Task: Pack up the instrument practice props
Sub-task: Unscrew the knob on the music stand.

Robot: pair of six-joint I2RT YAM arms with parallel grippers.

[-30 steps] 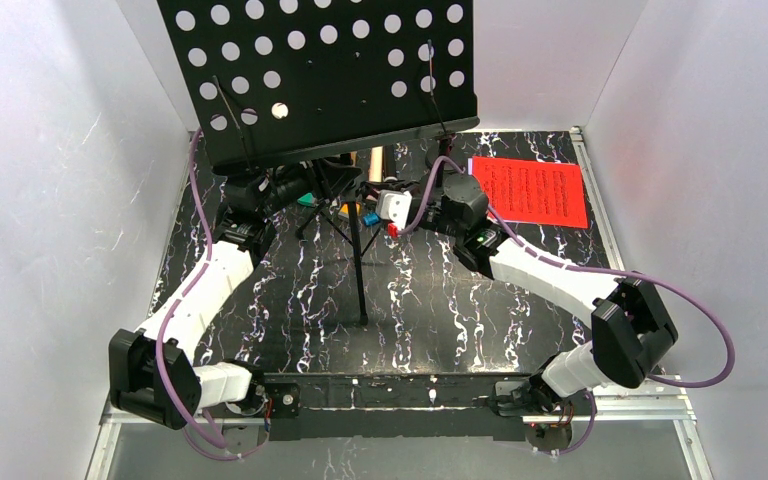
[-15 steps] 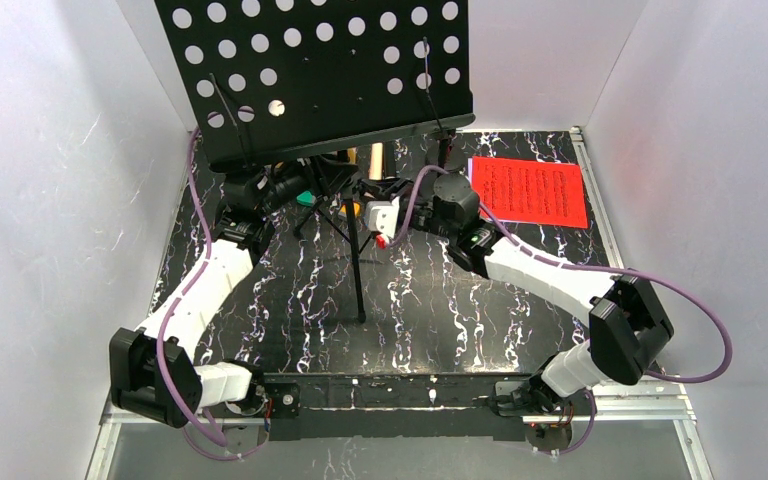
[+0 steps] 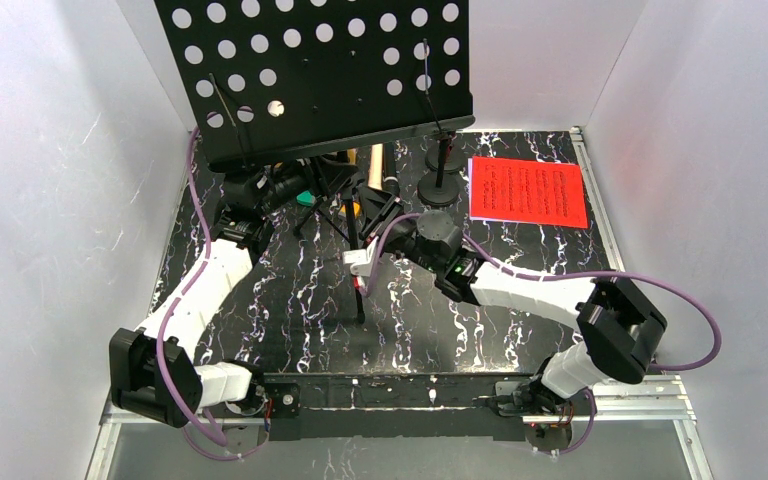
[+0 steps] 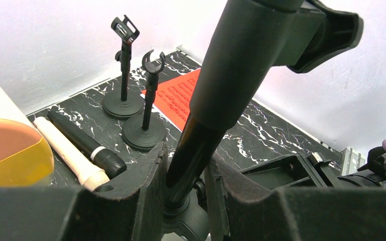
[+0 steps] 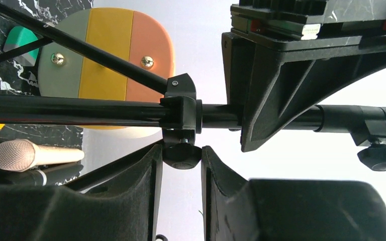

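Observation:
The black perforated music rack (image 3: 330,70) stands on a thin pole with tripod legs (image 3: 357,270). My left gripper (image 3: 305,187) is under the rack, shut on the pole (image 4: 196,140). My right gripper (image 3: 362,240) is lower on the pole, its jaws closed on a black knob (image 5: 182,155) under the pole's collar. A red sheet-music page (image 3: 528,192) lies at the back right. Two black mic holders (image 3: 440,190) stand beside it. A cream microphone (image 3: 375,160) and a black microphone (image 4: 88,148) lie behind the stand.
A rounded block with green, yellow and orange stripes (image 5: 105,50) and a teal piece (image 3: 305,200) lie by the tripod legs. White walls close in the left, back and right. The arm bases and a metal rail (image 3: 400,390) line the near edge.
My right gripper has moved left and toward the near side, down the pole, uncovering the mic holders. The left gripper and the rack have hardly moved.

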